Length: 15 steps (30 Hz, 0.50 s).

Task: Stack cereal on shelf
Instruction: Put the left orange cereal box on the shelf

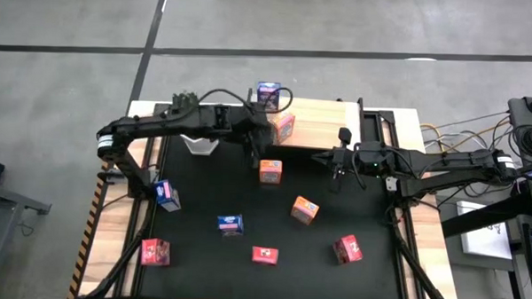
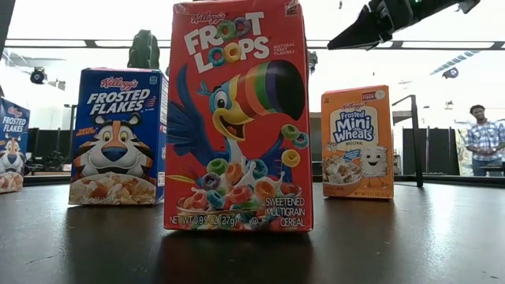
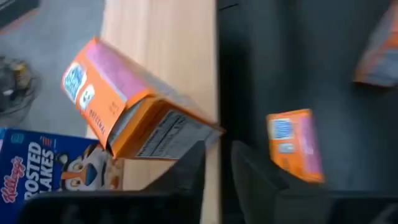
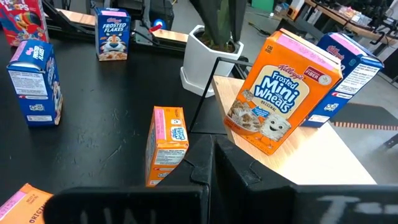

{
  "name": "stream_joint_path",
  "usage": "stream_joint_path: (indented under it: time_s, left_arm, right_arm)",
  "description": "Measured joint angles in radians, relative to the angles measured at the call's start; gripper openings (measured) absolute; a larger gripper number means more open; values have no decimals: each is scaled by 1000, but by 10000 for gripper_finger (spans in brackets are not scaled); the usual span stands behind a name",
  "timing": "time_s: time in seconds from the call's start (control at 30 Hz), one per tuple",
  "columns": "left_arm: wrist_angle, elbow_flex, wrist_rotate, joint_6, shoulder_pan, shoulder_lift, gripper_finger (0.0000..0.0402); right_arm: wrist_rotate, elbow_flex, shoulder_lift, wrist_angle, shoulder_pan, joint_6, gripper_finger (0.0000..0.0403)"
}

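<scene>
The wooden shelf (image 1: 324, 125) stands at the mat's far edge. On it stand a blue cereal box (image 1: 268, 94) and an orange box (image 1: 283, 126) near the shelf's front edge; the orange box also shows in the left wrist view (image 3: 124, 102) and the right wrist view (image 4: 283, 93). My left gripper (image 1: 255, 155) hovers just in front of that orange box, its fingers (image 3: 219, 152) a narrow gap apart and empty. My right gripper (image 1: 329, 159) is shut and empty over the mat by the shelf's front edge, and it also shows in its own wrist view (image 4: 211, 152).
On the black mat (image 1: 203, 183) stand two orange boxes (image 1: 271, 171) (image 1: 305, 209), two blue boxes (image 1: 167, 195) (image 1: 231, 224) and three red ones (image 1: 155, 250) (image 1: 264, 254) (image 1: 348, 249). A white plant pot (image 1: 198, 144) stands under the left arm. A person (image 2: 483, 134) stands far behind the table.
</scene>
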Motion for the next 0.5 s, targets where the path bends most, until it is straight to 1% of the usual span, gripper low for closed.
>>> stream_joint_path:
  time_s: [0.07, 0.13, 0.3, 0.4, 0.5]
  left_arm:
    - [65, -50, -37, 6, 6, 0, 23]
    - [135, -92, -69, 21, 12, 0, 6]
    - [327, -143, -93, 63, 29, 8, 7]
    - [364, -145, -92, 82, 45, 27, 3]
    - [366, -141, -98, 82, 59, 35, 1]
  right_arm:
    - [0, 0, 0, 0, 0, 0, 9]
    - [0, 0, 0, 0, 0, 0, 9]
    - [0, 0, 0, 0, 0, 0, 9]
    - [0, 0, 0, 0, 0, 0, 9]
    - [0, 0, 0, 0, 0, 0, 9]
